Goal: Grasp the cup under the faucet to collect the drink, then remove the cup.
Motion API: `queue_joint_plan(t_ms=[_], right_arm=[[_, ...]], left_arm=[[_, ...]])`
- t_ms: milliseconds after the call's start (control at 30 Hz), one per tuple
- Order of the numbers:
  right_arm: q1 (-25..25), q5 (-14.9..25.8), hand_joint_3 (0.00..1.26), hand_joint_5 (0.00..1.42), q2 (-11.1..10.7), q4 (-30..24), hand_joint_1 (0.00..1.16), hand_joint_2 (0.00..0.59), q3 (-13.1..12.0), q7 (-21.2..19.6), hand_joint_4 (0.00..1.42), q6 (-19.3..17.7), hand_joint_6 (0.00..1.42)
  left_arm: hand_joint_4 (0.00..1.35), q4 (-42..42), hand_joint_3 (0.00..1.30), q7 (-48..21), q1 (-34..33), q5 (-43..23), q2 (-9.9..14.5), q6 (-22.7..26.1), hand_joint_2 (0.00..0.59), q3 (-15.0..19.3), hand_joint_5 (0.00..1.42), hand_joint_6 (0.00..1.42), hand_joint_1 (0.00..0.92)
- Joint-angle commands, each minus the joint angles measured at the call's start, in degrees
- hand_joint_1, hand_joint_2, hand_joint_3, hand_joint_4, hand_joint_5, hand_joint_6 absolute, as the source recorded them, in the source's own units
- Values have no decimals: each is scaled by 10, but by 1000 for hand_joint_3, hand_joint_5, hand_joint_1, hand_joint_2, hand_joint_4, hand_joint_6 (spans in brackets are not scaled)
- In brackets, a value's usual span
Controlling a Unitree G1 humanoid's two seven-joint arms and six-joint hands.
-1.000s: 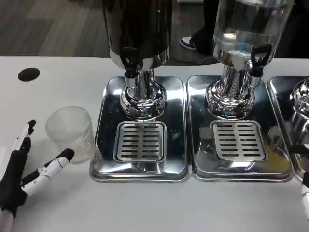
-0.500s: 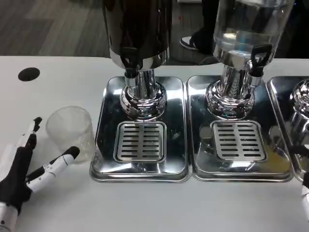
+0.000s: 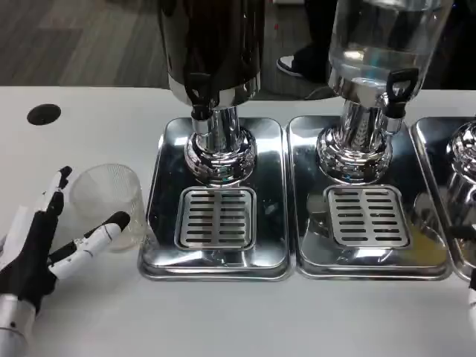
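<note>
A white surface point(image 3: 89, 312) fills the foreground, with dark floor beyond its far edge and a small black round spot point(image 3: 44, 114) near the left. Two shiny metal drip trays sit side by side: the left tray point(image 3: 216, 253) under a dark drink dispenser point(image 3: 212, 52), the right tray point(image 3: 368, 256) under a clear dispenser point(image 3: 387, 37) holding pale liquid. Each dispenser has a black tap; the dark one's faucet point(image 3: 198, 93) hangs above its slotted grate point(image 3: 216, 217).

The clear plastic cup point(image 3: 111, 201) stands upright on the surface just left of the left tray, not under any faucet and seemingly empty.

The left robot hand point(image 3: 44, 249) has moved up and to the right over the last second. Its fingers are spread wide and hold nothing: one finger point(image 3: 100, 234) now reaches to the near side of the cup's base, touching it or nearly so, while the upper fingertips point(image 3: 61, 178) lie just beside the cup's left wall. The cup itself has not shifted. Of the right robot hand point(image 3: 471, 297) only a sliver shows at the right edge, and I cannot tell how its fingers stand.

So the approach looks almost finished, with the cup sitting between the spread fingers. What seems left is to close around it, then carry it right onto the grate beneath the dark faucet. The thin, light cup could tip or slide if a finger nudges it before the grip closes evenly.
</note>
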Motion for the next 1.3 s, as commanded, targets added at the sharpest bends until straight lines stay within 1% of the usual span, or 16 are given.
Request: queue_joint_plan(t_ms=[33,233,700,933,1300], right_arm=[[5,13,402,261,5,-6,681,552,-8,0,327,-14,158],[5,18,407,261,7,-8,680,552,-12,2,334,-18,158],[4,22,408,261,11,-7,677,552,-22,6,340,-26,158],[5,23,408,261,12,-7,677,552,-23,7,341,-28,158],[14,30,408,261,14,-12,677,552,-31,10,341,-34,158]], left_arm=[[0,11,0,14,-12,11,-6,11,109,-14,0,0,300],[0,17,0,22,-19,16,-9,17,110,-23,0,0,300],[0,33,0,36,-26,14,-10,15,112,-22,0,0,295],[0,35,0,46,-33,10,-17,19,113,-18,0,0,291],[0,47,0,49,-47,18,-31,18,114,-33,0,0,289]])
